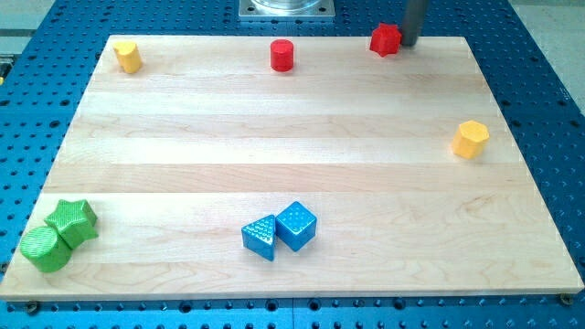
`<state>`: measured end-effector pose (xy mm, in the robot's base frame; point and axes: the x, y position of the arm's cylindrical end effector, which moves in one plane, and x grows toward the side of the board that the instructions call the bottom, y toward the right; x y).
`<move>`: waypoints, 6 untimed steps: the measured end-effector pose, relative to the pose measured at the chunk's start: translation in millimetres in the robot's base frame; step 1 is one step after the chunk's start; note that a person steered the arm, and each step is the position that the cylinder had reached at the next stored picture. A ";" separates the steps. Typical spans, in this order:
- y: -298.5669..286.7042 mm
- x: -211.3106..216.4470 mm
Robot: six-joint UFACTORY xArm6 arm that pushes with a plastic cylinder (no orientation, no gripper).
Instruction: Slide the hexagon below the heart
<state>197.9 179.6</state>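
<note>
item: my tip [408,43]. end of a plain dark rod with no fingers, so there is nothing to spread, press together or pinch. it stands at the far edge of the board near the far right corner, just beside the red block [386,39] on that block's right. whether the two touch cannot be told, but that block's shape is a star.

item: yellow hexagon [471,139]. task piece. sits close to the right edge, about midway along it, alone and well apart from my tip and from every other block. judged light, rigid and smooth-faced, so likely to slide readily and to twist if pushed off-centre. there is no hold to take. contact is best made flat on its right-hand face, in line with its middle, for a push toward the left.

item: yellow heart [128,56]. shape is judged, being small in view. lies at the far left corner. the spot below it is bare wood.

item: others. red cylinder [282,55] at the far edge, middle. blue triangle [260,238] touching blue cube [296,225] near the near edge, middle. green star [73,219] against green cylinder [44,249] at the near left corner.

item: surface. pale wooden board [274,137], level and smooth, resting on a blue perforated bench [548,55]. a grey metal mount [287,9] shows beyond the far edge.
</note>
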 end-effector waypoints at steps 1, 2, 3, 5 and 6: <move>-64.0 5.6; -123.5 39.7; -157.5 69.1; 3.3 90.6; 98.0 134.7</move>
<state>332.6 277.6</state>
